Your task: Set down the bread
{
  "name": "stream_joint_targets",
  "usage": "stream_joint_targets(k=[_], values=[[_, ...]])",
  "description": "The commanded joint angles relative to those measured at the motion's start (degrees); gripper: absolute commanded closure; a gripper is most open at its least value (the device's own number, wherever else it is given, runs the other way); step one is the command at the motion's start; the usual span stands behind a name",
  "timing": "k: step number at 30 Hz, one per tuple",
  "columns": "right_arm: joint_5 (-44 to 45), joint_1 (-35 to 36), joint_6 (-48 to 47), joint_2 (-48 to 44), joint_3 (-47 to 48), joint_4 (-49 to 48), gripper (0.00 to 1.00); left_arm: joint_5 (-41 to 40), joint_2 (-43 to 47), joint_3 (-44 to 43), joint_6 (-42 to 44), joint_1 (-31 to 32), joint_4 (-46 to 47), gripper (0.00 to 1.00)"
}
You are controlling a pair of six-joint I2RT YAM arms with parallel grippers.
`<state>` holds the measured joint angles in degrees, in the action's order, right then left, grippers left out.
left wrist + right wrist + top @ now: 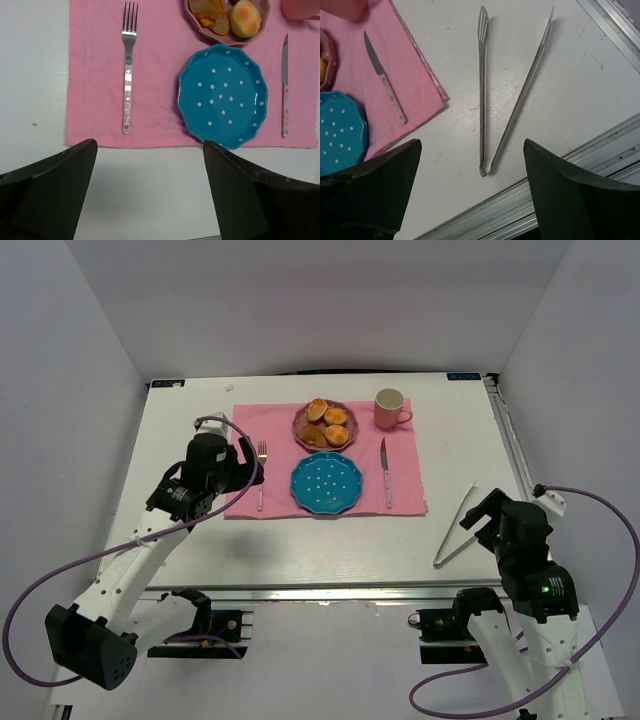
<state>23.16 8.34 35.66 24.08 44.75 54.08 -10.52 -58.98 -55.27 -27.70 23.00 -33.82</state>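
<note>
White table (190,540) between grey walls; pink placemat (283,465) lies centred toward the far edge; bread (337,434) sits among like buns on pink plate (226,41) at the mat's far side; blue dotted plate (326,483) just nearer; left gripper (150,145) jaws wide apart over the mat's near edge; right gripper (472,144) jaws apart above tongs (482,90) near the right edge.

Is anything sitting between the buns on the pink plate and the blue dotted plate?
Nothing visible. The blue plate lies bare right next to the pink plate holding the buns, with no object between them.
</note>
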Motion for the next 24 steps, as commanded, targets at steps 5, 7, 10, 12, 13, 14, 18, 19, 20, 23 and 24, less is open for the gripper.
stream_joint_targets(k=[5,7,10,12,13,14,18,19,20,23,24], values=[[-2.7,0.0,-0.2,-0.8,0.4,-4.3,0.11,-0.3,1.9,2.1,0.9,0.0,-0.1,0.02],[-3.7,0.0,3.6,0.1,-1.3,-4.3,0.11,-0.2,2.2,2.8,1.1,0.0,0.0,0.02],[-3.3,-0.1,6.8,4.5,-3.4,-3.8,0.11,0.3,3.1,3.7,1.1,0.0,0.2,0.02],[0.1,0.0,8.6,8.6,-3.9,-2.5,0.11,0.4,3.7,4.5,1.1,0.0,0.8,0.02],[0.9,-0.1,10.8,10.0,-3.4,-1.5,0.11,0.4,4.0,4.6,1.0,0.0,0.8,0.02],[2.1,-0.1,11.4,11.4,-2.8,-0.7,0.11,0.6,4.0,4.7,1.2,0.0,0.8,0.02],[2.6,0.0,12.4,17.0,-4.4,-3.1,0.11,1.8,3.9,6.1,1.1,0.0,2.4,0.02],[2.7,-0.1,12.9,17.8,-4.9,-3.0,0.11,2.0,3.7,6.8,1.0,0.0,2.8,0.02],[2.6,0.0,13.8,19.2,-5.5,-3.3,0.11,2.3,3.3,7.0,0.8,0.0,3.3,0.02],[3.1,-0.1,14.6,21.7,-7.8,-4.9,0.11,3.3,2.7,7.9,0.7,-0.1,4.3,0.02],[3.2,0.0,14.6,22.2,-8.4,-5.9,0.11,3.5,2.6,8.1,0.8,0.0,4.5,0.02]])
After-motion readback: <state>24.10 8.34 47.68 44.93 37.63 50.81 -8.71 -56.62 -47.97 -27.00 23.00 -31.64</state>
